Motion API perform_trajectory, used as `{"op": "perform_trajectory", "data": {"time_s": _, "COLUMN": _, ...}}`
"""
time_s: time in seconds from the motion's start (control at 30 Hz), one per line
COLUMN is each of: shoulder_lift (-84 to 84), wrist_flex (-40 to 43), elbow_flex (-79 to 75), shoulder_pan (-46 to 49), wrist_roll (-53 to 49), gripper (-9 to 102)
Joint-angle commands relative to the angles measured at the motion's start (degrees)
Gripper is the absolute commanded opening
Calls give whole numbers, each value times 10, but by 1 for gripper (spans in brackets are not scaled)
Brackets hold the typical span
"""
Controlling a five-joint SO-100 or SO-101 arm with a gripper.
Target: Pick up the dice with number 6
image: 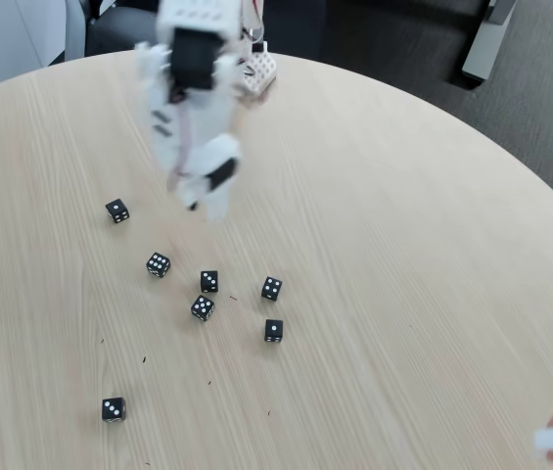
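Scanning the worktop (433,294) left to right in the fixed view: a lone die (116,211) far left, another (113,409) low down near the front, then the dice with number 6 (158,264), two rows of three pips up, I think. Right of it sits a cluster of four (237,305). The tool (207,201) hovers blurred above and right of the six, apart from it; can't tell if it's spread or clenched. My take: drop straight down over the six, approach from its open left side so the fingers don't bump the neighbour die (208,281), then squeeze square on two flat faces.
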Motion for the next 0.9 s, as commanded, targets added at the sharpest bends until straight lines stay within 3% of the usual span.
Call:
{"op": "perform_trajectory", "data": {"time_s": 0.0, "shoulder_lift": -3, "wrist_flex": -1, "elbow_flex": -22, "shoulder_pan": 63, "wrist_roll": -10, "gripper": 16}}
{"op": "perform_trajectory", "data": {"time_s": 0.17, "shoulder_lift": -6, "wrist_flex": -3, "elbow_flex": -18, "shoulder_pan": 136, "wrist_roll": -61, "gripper": 20}}
{"op": "perform_trajectory", "data": {"time_s": 0.43, "shoulder_lift": -22, "wrist_flex": -11, "elbow_flex": -24, "shoulder_pan": 134, "wrist_roll": -71, "gripper": 23}}
{"op": "perform_trajectory", "data": {"time_s": 0.7, "shoulder_lift": -25, "wrist_flex": -189, "elbow_flex": -33, "shoulder_pan": 145, "wrist_roll": -94, "gripper": 24}}
{"op": "perform_trajectory", "data": {"time_s": 0.87, "shoulder_lift": -25, "wrist_flex": -213, "elbow_flex": -27, "shoulder_pan": 136, "wrist_roll": -110, "gripper": 24}}
